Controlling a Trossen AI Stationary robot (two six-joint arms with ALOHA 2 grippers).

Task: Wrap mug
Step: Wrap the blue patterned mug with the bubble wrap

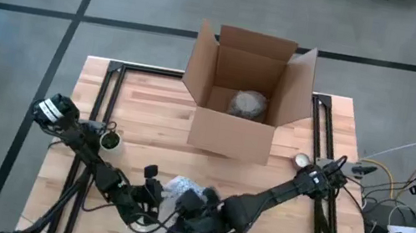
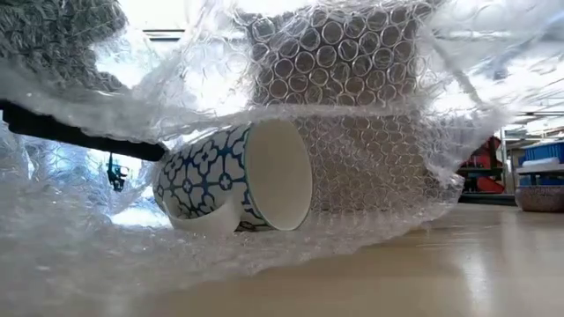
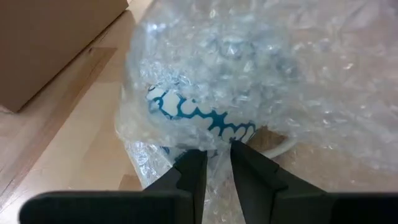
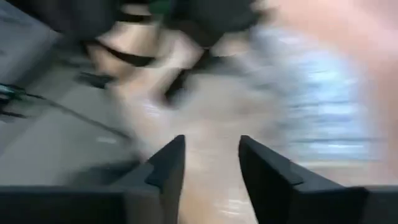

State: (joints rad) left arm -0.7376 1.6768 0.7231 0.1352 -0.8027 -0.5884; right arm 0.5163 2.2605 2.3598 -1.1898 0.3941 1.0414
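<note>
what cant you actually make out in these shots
- Right wrist view: motion blur smears everything past the right end effector.
- Low view: bubble wrap blurs much of the upper part; the mug is clear.
- High view: the wrapped bundle in the box can't be identified.

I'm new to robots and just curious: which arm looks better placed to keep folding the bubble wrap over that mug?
Probably the left. Its fingers pinch the bubble wrap right beside the mug, which lies on its side, partly covered. The right gripper is open; its blurred view suggests it is moving.
</note>
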